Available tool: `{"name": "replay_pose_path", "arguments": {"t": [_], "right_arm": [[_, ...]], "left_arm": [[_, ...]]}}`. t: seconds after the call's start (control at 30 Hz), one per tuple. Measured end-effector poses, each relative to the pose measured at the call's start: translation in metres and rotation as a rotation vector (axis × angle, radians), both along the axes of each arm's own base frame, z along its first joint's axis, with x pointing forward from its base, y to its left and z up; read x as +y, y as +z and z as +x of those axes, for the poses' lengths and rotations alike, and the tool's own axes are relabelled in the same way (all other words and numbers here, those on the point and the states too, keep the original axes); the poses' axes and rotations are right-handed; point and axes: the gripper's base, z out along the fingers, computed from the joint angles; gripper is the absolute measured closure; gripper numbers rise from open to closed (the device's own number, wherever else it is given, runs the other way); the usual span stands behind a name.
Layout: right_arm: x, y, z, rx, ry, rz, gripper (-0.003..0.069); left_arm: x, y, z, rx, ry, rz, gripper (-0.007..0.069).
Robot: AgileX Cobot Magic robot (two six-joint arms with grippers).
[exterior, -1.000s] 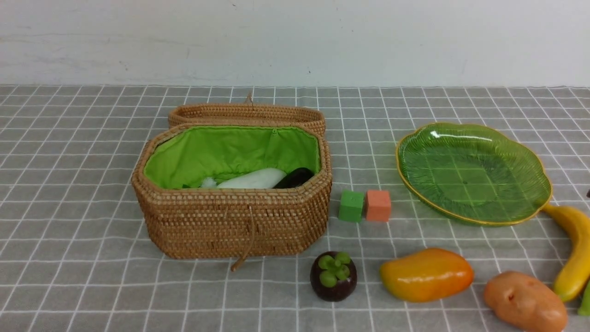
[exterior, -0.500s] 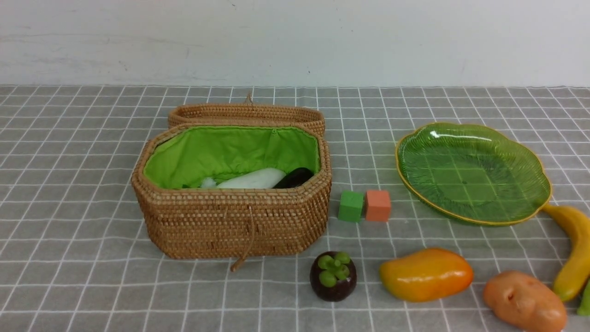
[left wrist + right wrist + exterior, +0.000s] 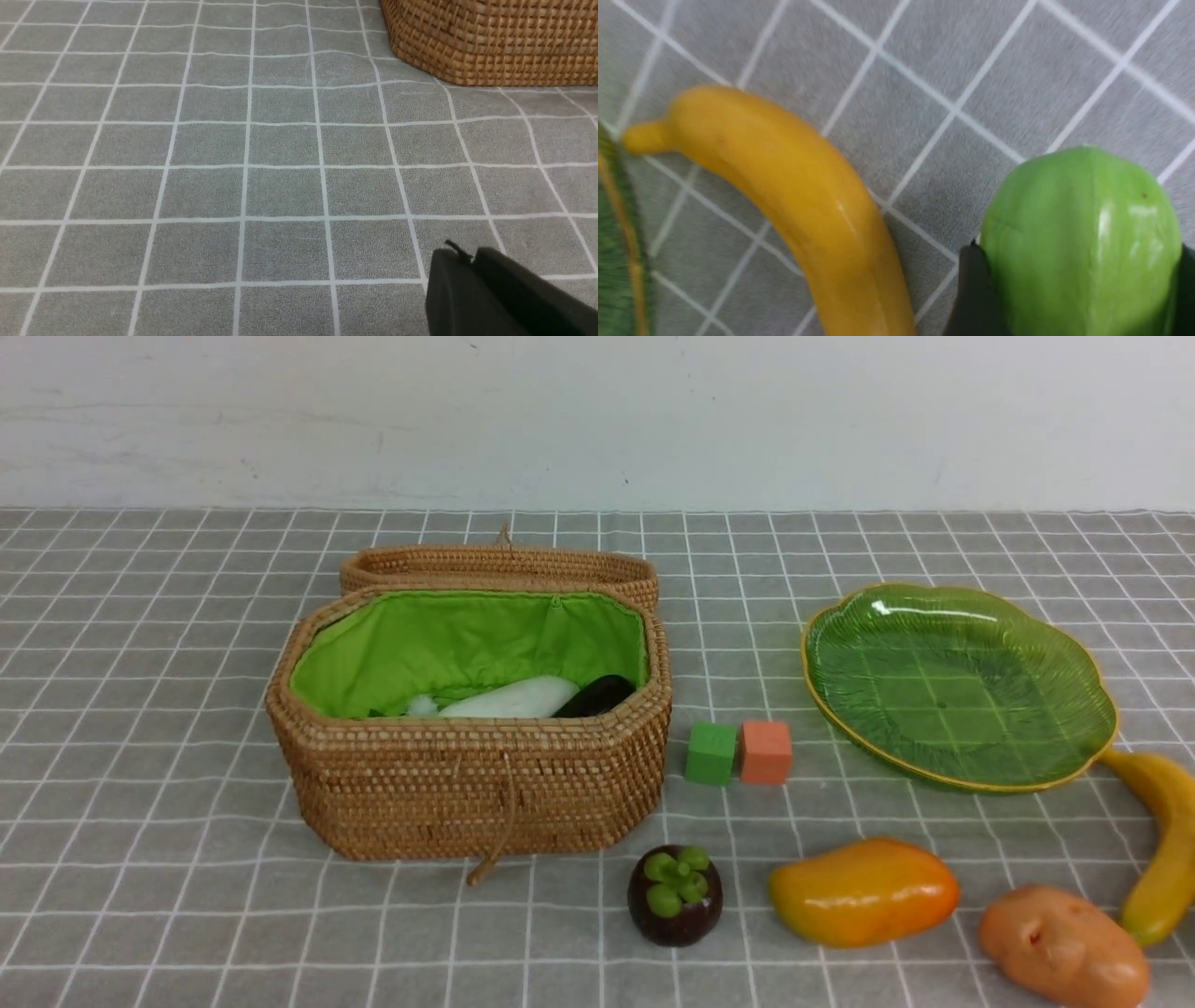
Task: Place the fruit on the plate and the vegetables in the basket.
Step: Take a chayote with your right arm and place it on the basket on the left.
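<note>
Front view: radish (image 3: 513, 698) and eggplant (image 3: 597, 693) lie in the basket (image 3: 467, 784); the plate (image 3: 962, 782) holds no fruit; mangosteen (image 3: 674, 894), mango (image 3: 864, 891), banana (image 3: 1162, 840) and potato (image 3: 1062, 947) lie on the cloth (image 3: 140, 803) (my grippers don't show here).
Left wrist view: my left gripper (image 3: 472, 280) hangs over bare cloth, well short of the basket, holding nothing visible; how far open, I cannot tell.
Right wrist view: my right gripper (image 3: 1080, 298) is clamped on the green vegetable (image 3: 1083, 233), beside the banana; I judge it, the potato and all three fruits remain.
</note>
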Motion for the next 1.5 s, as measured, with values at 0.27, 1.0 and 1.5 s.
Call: {"name": "replay_pose_path", "arguments": {"t": [0.27,1.0,1.5], "right_arm": [[0.059,0.133,0.009,-0.503,0.259,-0.054,0.0210],[0.395,0.113,0.095,-1.000,1.324,0.035,0.0204],[0.321,0.147,0.086,-0.806,1.448,0.017,-0.0008]], "left_arm": [[0.000,0.000,0.000,0.000,0.000,0.000,0.0575],[0.000,0.000,0.000,0.000,0.000,0.000,0.0553],[0.000,0.000,0.000,0.000,0.000,0.000,0.0545]]}}
